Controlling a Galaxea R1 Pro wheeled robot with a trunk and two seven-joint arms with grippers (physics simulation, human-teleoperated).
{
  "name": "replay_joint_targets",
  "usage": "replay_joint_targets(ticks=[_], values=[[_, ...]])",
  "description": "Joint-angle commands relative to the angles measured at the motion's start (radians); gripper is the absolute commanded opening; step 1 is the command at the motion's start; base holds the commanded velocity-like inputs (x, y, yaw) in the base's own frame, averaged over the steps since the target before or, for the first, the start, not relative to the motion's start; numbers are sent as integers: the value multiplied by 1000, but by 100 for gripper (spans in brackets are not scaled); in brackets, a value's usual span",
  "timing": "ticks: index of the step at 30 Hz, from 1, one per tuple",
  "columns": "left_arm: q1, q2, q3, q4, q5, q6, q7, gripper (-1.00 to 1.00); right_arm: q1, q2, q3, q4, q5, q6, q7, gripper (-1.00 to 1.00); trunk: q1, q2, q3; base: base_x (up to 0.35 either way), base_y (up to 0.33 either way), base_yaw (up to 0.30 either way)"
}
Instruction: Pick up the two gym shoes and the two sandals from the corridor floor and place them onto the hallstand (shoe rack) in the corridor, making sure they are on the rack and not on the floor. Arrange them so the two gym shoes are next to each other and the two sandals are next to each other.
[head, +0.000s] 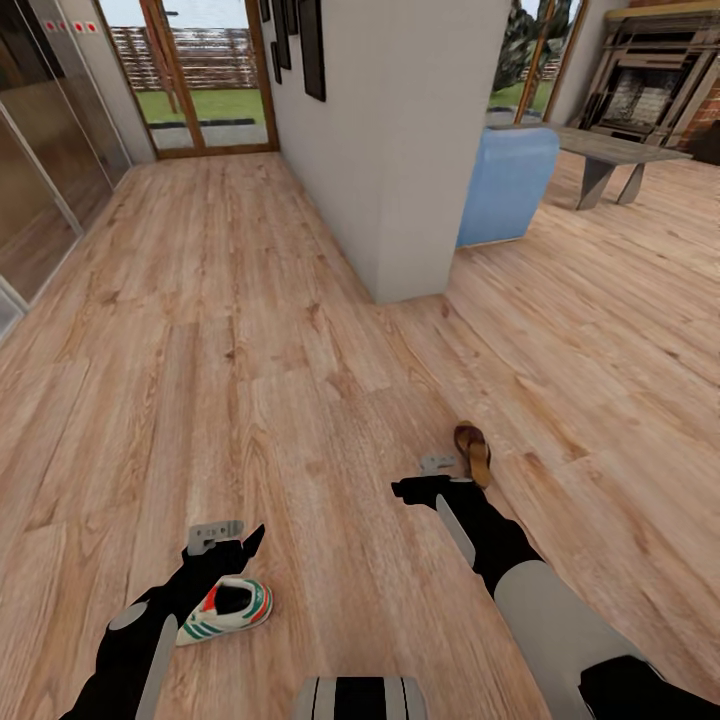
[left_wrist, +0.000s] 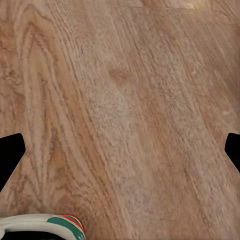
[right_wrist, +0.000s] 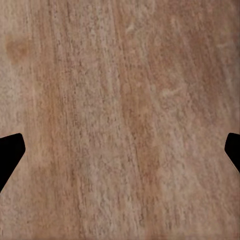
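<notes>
One gym shoe, white with green stripes and a red-orange patch, lies on the corridor floor near my base, partly under my left arm; its edge shows in the left wrist view. My left gripper hovers just beyond it, open over bare planks. A dark-brown sandal lies on the floor right beside my right gripper, which is open with nothing between its fingers. The hallstand is out of view.
A white wall end stands ahead in the middle, with a blue armchair behind it to the right. A grey table and a fireplace are at far right. Glass doors close the corridor's far end.
</notes>
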Motion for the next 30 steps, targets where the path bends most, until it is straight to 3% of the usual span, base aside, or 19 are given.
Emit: replay_joint_targets(ticks=[1,14,22,30], values=[[0,0,0,0,0,0,0,100,0,0,0,0,0,0,0,100,0,0,0,87,-42,-9],[0,0,0,0,0,0,0,100,0,0,0,0,0,0,0,100,0,0,0,200,-159,-12],[0,0,0,0,0,0,0,100,0,0,-1,0,0,0,0,100,0,0,0,41,-34,-210],[0,0,1,0,0,0,0,100,0,0,0,0,0,0,0,100,0,0,0,2,-2,-43]])
